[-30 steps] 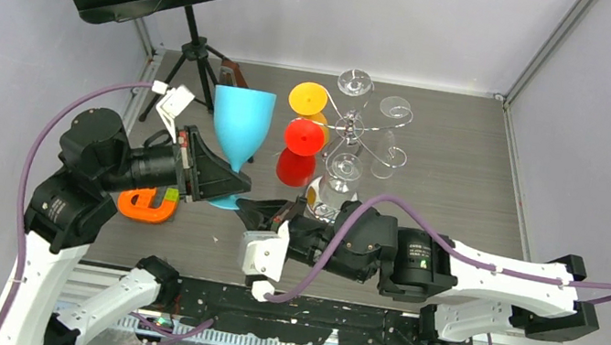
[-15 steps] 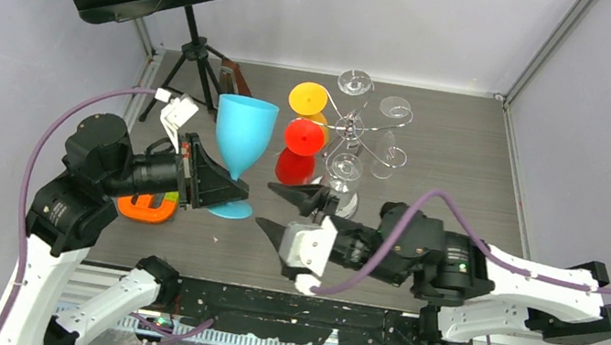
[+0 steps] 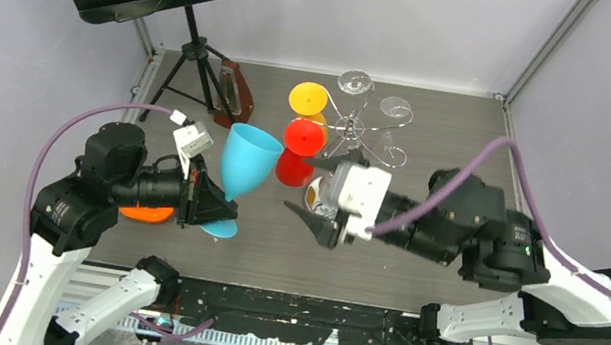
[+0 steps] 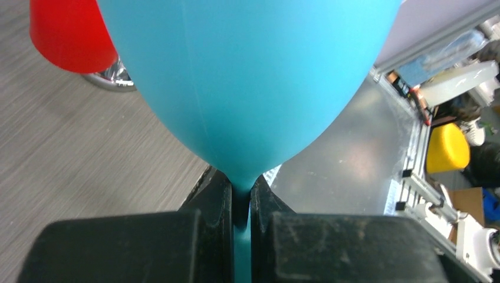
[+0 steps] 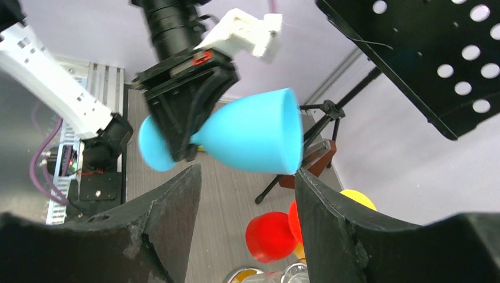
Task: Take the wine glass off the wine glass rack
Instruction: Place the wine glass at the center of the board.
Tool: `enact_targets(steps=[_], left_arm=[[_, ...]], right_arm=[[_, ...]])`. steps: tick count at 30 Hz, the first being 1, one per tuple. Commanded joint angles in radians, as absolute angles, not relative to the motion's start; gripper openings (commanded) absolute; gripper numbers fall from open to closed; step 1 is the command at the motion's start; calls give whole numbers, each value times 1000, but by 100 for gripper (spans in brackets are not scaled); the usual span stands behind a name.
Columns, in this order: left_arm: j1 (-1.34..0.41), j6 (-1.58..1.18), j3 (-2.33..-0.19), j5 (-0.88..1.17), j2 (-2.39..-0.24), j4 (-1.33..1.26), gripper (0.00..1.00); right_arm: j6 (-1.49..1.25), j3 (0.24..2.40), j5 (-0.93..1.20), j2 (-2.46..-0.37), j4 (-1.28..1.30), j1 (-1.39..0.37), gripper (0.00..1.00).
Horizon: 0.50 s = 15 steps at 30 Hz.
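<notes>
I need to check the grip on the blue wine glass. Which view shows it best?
Left wrist: the left gripper is shut on the stem of the blue wine glass, right under its bowl. Top external shows the whole glass tilted, with the stem largely hidden by the gripper. Right wrist shows it side-on from farther off.

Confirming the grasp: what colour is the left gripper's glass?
The glass is light blue, clearest in left wrist view.

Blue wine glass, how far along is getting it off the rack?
Done: the blue wine glass is clear of the chrome rack, tilted over the table. In hand: the left gripper is shut on its stem; the right gripper is open and empty near the rack. Left: arguably only handing it to the right gripper.
</notes>
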<state>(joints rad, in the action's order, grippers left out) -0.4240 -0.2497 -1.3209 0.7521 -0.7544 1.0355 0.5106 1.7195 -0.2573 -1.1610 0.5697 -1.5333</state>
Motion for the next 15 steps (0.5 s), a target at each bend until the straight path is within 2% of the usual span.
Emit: enact_targets(steps=[1,4,10,15], left_arm=[[-422,-80,-1314,726,-754,1128,0],[-447,-50,-1295,719,-734,1127,0],[-558,28,-1289,658,-701,1158,0],[-649,61,-1277,594,-699,1178,0]], right_arm=[[361,1918,-128,-1246,767,-1423,65],[337,1980,-34,-1295,838,-1372,65],[274,2066,299,-1353,904,-1253,66],[265,2103,427,-1406,964,-1225,65]])
